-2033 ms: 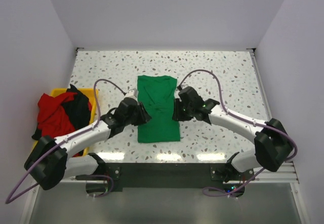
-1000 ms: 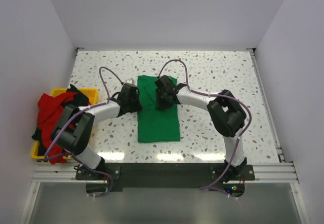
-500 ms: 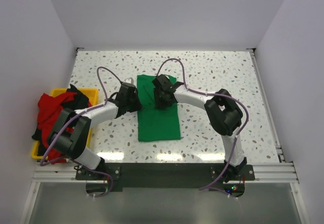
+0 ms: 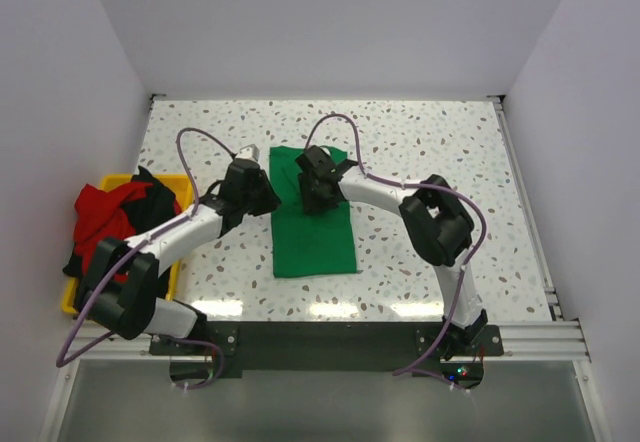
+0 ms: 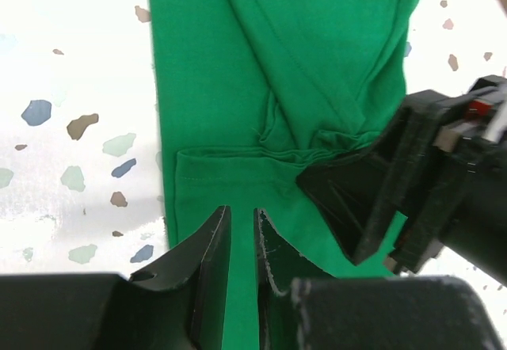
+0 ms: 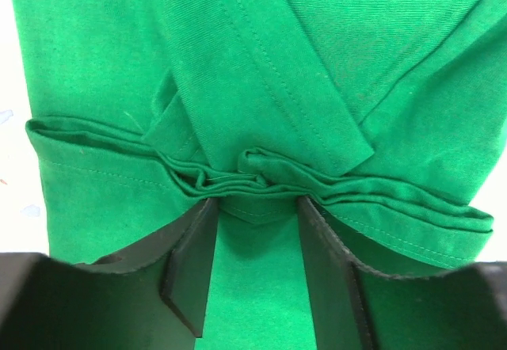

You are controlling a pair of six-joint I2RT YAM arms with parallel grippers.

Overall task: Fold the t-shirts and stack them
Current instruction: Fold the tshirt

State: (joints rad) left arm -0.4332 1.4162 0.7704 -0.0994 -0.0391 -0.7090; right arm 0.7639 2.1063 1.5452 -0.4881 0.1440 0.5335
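A bright green t-shirt point(image 4: 315, 232), folded into a long strip, lies flat in the middle of the table. My left gripper point(image 4: 266, 198) is at its left edge. In the left wrist view point(image 5: 242, 214) its jaws are almost together over the green cloth point(image 5: 317, 65), with nothing between them. My right gripper point(image 4: 306, 194) is on the shirt's far half. In the right wrist view point(image 6: 257, 207) it is open, and its fingertips point(image 6: 198, 215) touch a bunched fold point(image 6: 261, 177). Red point(image 4: 100, 217) and black point(image 4: 155, 210) shirts lie heaped at the left.
The yellow bin point(image 4: 188, 190) holding the red and black shirts sits at the table's left edge. The right gripper's black body point(image 5: 420, 184) shows close by in the left wrist view. White walls enclose the speckled table point(image 4: 450, 162) on three sides.
Both arms have swung inward and reached toward the far half of the green shirt. In the last half second both grippers shifted slightly farther and left. The shirt stays flat.
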